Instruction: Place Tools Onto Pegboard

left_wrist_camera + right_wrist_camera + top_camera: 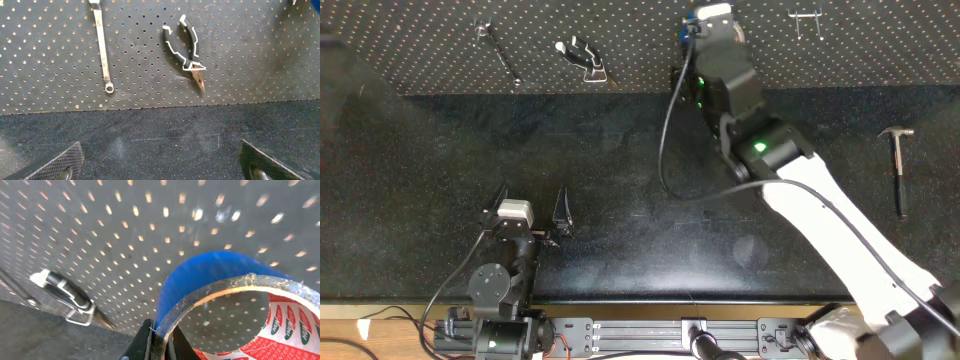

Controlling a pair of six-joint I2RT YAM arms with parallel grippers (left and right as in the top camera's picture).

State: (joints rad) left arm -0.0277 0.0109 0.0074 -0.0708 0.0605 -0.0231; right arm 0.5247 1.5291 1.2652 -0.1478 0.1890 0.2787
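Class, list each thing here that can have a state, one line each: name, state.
Wrench: hanging on pegboard.
Pliers: hanging on pegboard, closed.
Hammer: lying on table.
Tape roll: held at pegboard.
Right pincer: shut on tape roll.
Left pincer: open, empty.
Hook: empty.

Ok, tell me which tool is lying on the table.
The hammer, flat on the dark mat; the wrench and pliers hang on the pegboard.
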